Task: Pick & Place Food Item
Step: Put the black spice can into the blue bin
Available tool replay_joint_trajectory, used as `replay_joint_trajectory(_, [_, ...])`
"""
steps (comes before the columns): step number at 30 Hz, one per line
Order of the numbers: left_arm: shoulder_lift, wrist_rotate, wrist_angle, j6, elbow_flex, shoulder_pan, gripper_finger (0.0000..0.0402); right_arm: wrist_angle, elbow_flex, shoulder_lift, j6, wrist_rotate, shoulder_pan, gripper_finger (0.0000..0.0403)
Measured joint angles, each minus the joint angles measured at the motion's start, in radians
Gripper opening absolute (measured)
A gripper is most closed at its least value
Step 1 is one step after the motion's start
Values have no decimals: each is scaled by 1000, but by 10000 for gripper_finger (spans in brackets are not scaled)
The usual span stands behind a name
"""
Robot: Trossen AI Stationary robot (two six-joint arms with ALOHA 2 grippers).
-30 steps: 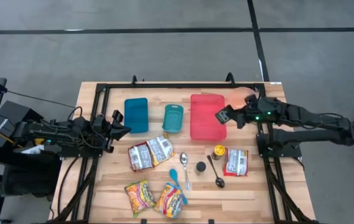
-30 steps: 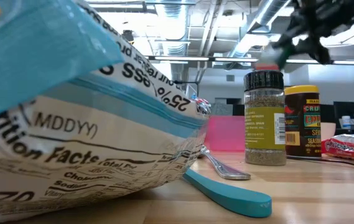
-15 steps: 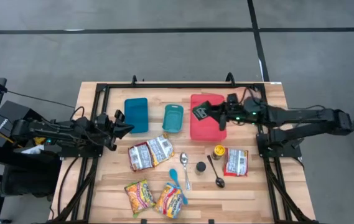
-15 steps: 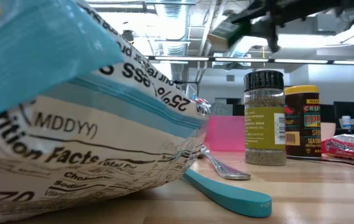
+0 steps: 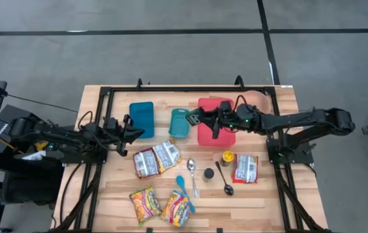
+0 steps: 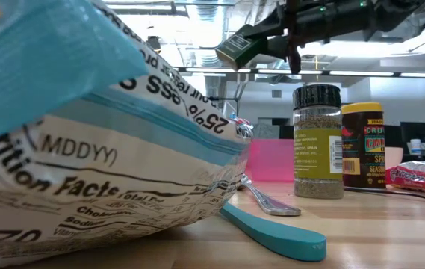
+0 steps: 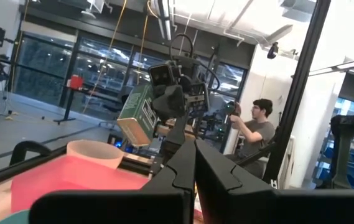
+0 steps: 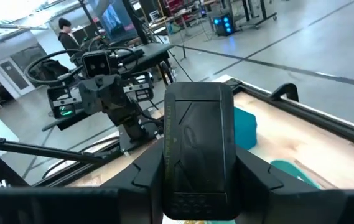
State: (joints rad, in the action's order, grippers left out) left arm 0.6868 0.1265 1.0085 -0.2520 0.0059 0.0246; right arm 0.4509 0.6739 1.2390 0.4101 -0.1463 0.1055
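Note:
My right gripper (image 5: 200, 118) reaches level from the table's right, over the left edge of the red container (image 5: 217, 129). It is shut on a small dark green box (image 5: 192, 118), which also shows in the low view (image 6: 236, 49) and in the left wrist view (image 7: 135, 116). A teal container (image 5: 180, 122) and a blue container (image 5: 141, 119) lie flat on the table to its left. At the table's left my left gripper (image 5: 134, 129) is shut with nothing in it and points toward the right. My right gripper pinches the box between its two fingers (image 8: 144, 175), one on each of two opposite sides (image 8: 169, 163) at the end nearest the wrist. The fingers come level from the table's right. The box sticks out past the fingertips, tilted, lifted clear of the table and containers.
A peach bowl (image 5: 255, 99) stands at the far right. Snack packets (image 5: 157, 158) (image 5: 246, 169) (image 5: 161, 205), spoons (image 5: 193, 176) and two spice jars (image 5: 227, 157) (image 5: 208, 173) lie nearer the front. A black frame (image 5: 190, 89) runs along the table's far edge.
My right gripper has carried the green box toward the table's left, from beside the peach bowl across the red container to its left edge, rolling as it went. My left gripper has edged a little toward the table's right.

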Motion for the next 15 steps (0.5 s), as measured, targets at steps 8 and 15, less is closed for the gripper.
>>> replay_joint_trajectory(8, [84, 29, 69, 0, 0, 0, 0, 79, 0, 52, -11, 42, 0, 130])
replay_joint_trajectory(15, [158, 59, 86, -48, 28, -15, 0, 121, 0, 59, -41, 45, -1, 121])
